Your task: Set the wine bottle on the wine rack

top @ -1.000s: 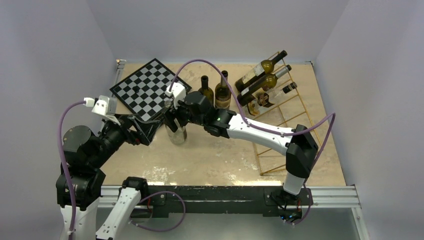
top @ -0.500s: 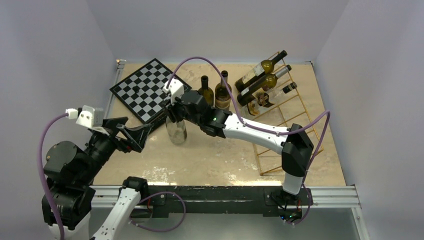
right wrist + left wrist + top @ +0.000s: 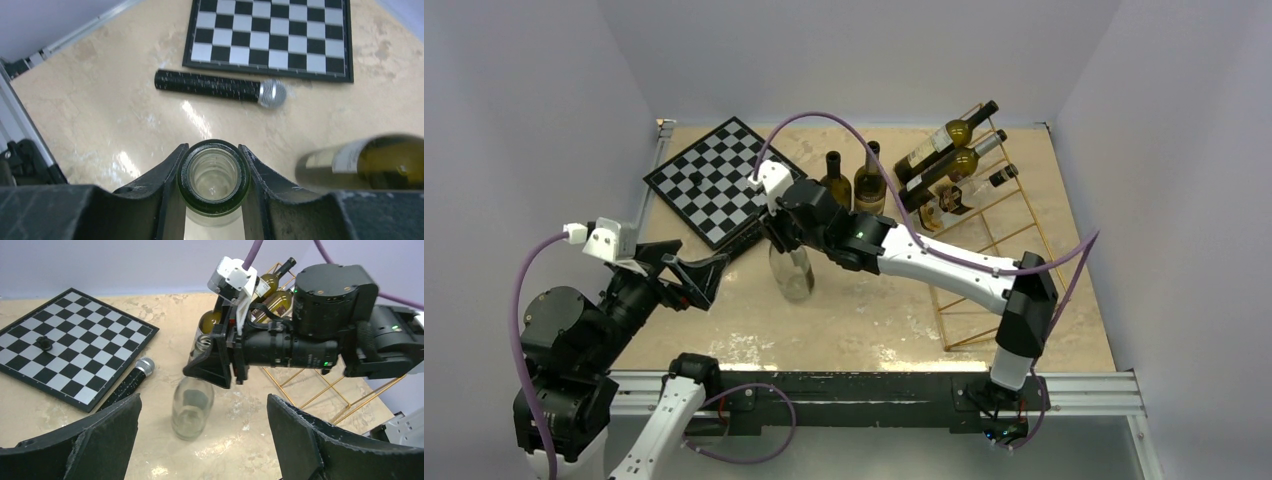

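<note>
Progress is at the pickup stage, by my reading. My right gripper [image 3: 212, 150] has its fingers closed around the neck of the clear, empty wine bottle [image 3: 792, 275], one finger pressed to each side just under the rim, as the right wrist view shows plainly. The bottle is upright or nearly so, near the middle of the counter [image 3: 864, 320]. From these views I cannot tell whether its base rests on the surface or has just left it.

My left gripper [image 3: 203, 399] hangs at about 9 o'clock from the bottle with its fingers spread wide and nothing between them; it touches nothing.

The wine rack [image 3: 972, 343] lies well apart from the bottle, at about 3 o'clock across the counter. Two dark bottles [image 3: 944, 145] and a clear one already lie slanted in its far slots, and the nearer slots look free.

So the grasp is done, and everything else is left: lifting, carrying toward 3 o'clock, tipping the bottle to match a slot, and laying it in.

Two dark upright bottles [image 3: 869, 185] stand at about 1 o'clock from the held one, close to the right forearm. A chessboard [image 3: 709, 180] sits at 11 o'clock, with a microphone [image 3: 220, 87] lying along its near edge.
</note>
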Motion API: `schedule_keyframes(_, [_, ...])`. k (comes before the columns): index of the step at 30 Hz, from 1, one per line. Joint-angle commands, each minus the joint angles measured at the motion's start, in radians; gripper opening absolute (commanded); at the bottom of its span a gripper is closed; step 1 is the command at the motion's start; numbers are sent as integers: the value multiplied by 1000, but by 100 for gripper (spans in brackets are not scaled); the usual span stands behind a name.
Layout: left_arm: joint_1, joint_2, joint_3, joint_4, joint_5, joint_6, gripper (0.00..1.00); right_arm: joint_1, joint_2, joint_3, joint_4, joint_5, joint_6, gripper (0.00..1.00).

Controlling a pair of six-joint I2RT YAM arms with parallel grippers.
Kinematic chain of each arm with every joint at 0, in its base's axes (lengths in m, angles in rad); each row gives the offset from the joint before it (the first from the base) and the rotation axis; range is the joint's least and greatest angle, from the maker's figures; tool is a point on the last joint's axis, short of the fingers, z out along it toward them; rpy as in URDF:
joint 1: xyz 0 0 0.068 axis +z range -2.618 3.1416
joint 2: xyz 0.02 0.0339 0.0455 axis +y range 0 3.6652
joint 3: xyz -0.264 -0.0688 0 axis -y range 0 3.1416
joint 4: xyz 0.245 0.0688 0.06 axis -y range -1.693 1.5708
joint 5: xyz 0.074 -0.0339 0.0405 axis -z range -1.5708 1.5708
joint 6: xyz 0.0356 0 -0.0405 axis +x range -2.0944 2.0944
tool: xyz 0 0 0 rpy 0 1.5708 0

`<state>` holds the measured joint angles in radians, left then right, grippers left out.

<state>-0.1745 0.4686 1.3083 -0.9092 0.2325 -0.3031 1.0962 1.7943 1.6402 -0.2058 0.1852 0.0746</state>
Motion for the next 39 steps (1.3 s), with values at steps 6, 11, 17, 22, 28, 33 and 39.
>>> schedule_keyframes(6, [-8, 4, -51, 2, 62, 9, 99, 6, -371, 30, -276, 227, 82, 0])
schedule_keyframes(11, [-7, -2, -96, 14, 81, -16, 99, -42, -486, -10, -401, 314, 114, 0])
schedule_keyframes(17, [-6, -8, -143, 62, 58, -21, 97, -205, -647, -181, -333, 206, 219, 0])
schedule_keyframes(22, [-6, -36, -209, 170, -34, -47, 97, -345, -709, -238, -329, 153, 259, 0])
schedule_keyframes(28, [-6, -15, -227, 240, -26, -62, 97, -453, -750, -277, -340, 130, 273, 0])
schedule_keyframes(33, [-6, 16, -269, 315, 21, -94, 96, -530, -775, -334, -300, 101, 291, 0])
schedule_keyframes(39, [-6, 17, -327, 391, 40, -123, 96, -619, -751, -324, -249, 77, 326, 0])
